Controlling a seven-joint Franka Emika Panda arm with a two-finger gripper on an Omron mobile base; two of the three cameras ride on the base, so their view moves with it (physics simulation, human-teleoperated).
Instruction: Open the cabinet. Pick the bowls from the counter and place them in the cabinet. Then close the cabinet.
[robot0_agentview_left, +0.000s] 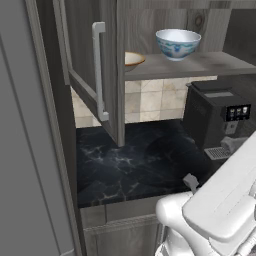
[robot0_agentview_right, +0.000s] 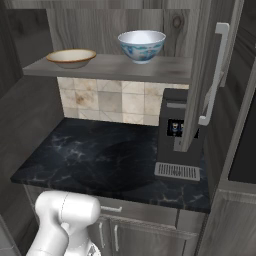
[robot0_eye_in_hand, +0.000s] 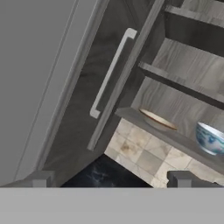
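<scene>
Both doors of the cabinet stand open: the left door (robot0_agentview_left: 85, 55) with its silver bar handle (robot0_agentview_left: 99, 70), and the right door (robot0_agentview_right: 202, 75) with its handle (robot0_agentview_right: 215, 75). On the wooden shelf (robot0_agentview_left: 210, 64) sit both bowls, the white and blue bowl (robot0_agentview_left: 177, 43) to the right of the cream bowl (robot0_agentview_left: 133, 60). From the other side I see the cream bowl (robot0_agentview_right: 71, 57) and the blue bowl (robot0_agentview_right: 142, 45) apart on the shelf (robot0_agentview_right: 165, 70). My gripper (robot0_eye_in_hand: 110, 181) is open and holds nothing, back from the left door's handle (robot0_eye_in_hand: 111, 72). The cream bowl (robot0_eye_in_hand: 158, 119) and blue bowl (robot0_eye_in_hand: 210, 138) lie beyond.
A black coffee machine (robot0_agentview_left: 220, 117) stands on the black veined counter (robot0_agentview_left: 135, 160) at the right, under the shelf, with its drip tray (robot0_agentview_right: 177, 171) in front. Beige tiles (robot0_agentview_right: 105, 100) back the counter. A tall light-grey panel (robot0_agentview_left: 25, 150) rises at the left.
</scene>
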